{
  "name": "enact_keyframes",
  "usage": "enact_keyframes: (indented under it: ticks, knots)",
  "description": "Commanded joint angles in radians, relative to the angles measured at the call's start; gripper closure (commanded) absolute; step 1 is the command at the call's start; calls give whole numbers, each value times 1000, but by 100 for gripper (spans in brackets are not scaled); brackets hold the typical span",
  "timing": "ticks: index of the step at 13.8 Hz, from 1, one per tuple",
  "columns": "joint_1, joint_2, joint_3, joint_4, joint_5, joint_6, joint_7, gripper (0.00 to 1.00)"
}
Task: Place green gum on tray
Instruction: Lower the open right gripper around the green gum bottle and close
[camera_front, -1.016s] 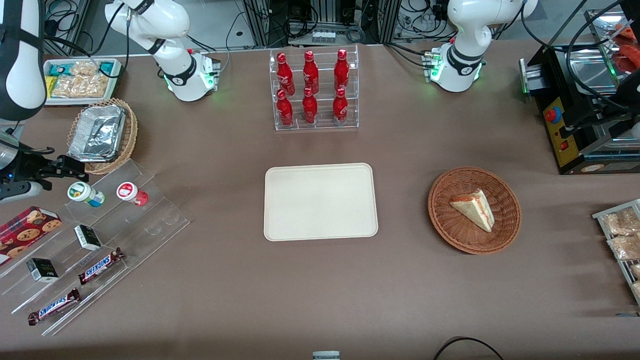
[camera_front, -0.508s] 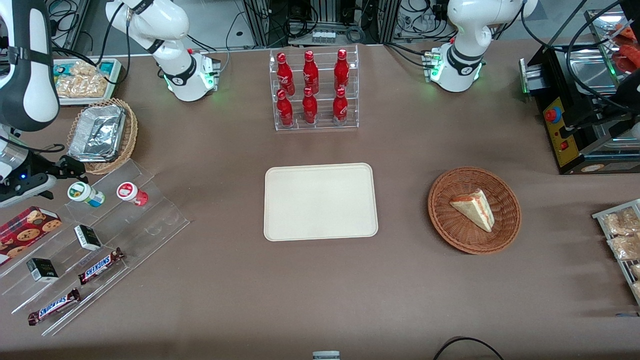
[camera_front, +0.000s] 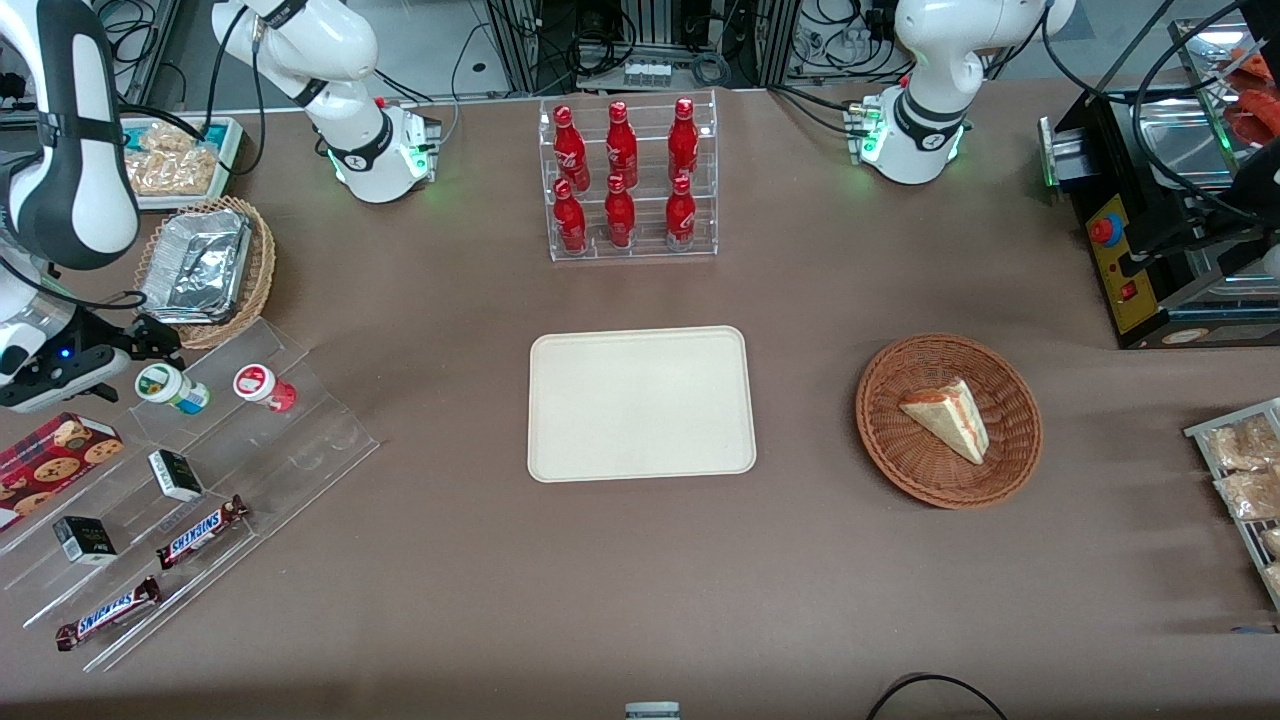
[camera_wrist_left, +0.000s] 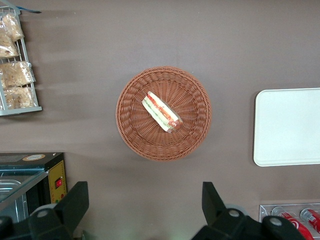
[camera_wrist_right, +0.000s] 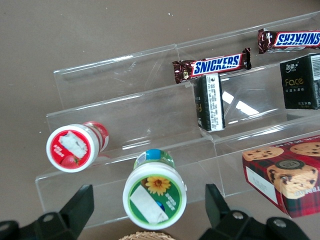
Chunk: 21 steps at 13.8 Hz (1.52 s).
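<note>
Black-fingered gripper (camera_front: 150, 338) hung spread well above green gum (camera_front: 170, 388), fingers (camera_wrist_right: 75, 207) clear of its lid; green gum stood tilted on top step of clear acrylic stand (camera_front: 300, 440), at working arm's end of table; red-lidded bottle (camera_front: 262, 386) just beside it on same step; Snickers bars (camera_front: 200, 531) on lower steps, nearer front camera; cream tray (camera_front: 640, 403) lay bare at table's middle, well apart from gum; wicker basket (camera_front: 1010, 420) with sandwich toward parked arm's end
</note>
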<state>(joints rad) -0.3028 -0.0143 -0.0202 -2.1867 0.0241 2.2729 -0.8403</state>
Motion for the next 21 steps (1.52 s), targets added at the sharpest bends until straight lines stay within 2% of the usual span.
enact_keyframes:
  ticks: [1, 5, 7, 11, 13, 14, 15, 16, 17, 21]
  knots:
    - [-24, 2, 0, -28, 20, 49, -58, 1]
    - [-29, 25, -1, -28, 28, 76, -60, 1]
    - [-24, 33, -1, -28, 60, 82, -60, 1]
    - [-19, 34, 0, -21, 62, 83, -59, 1]
    - [-18, 37, 0, -19, 66, 85, -59, 5]
    - [-18, 37, 0, -19, 66, 85, -59, 13]
    - [-18, 37, 0, -19, 66, 83, -59, 42]
    - [-16, 37, 0, -19, 66, 83, -59, 80]
    - [-16, 36, 2, -19, 66, 83, -57, 100]
    - [-13, 28, 8, 25, 66, 36, -48, 100]
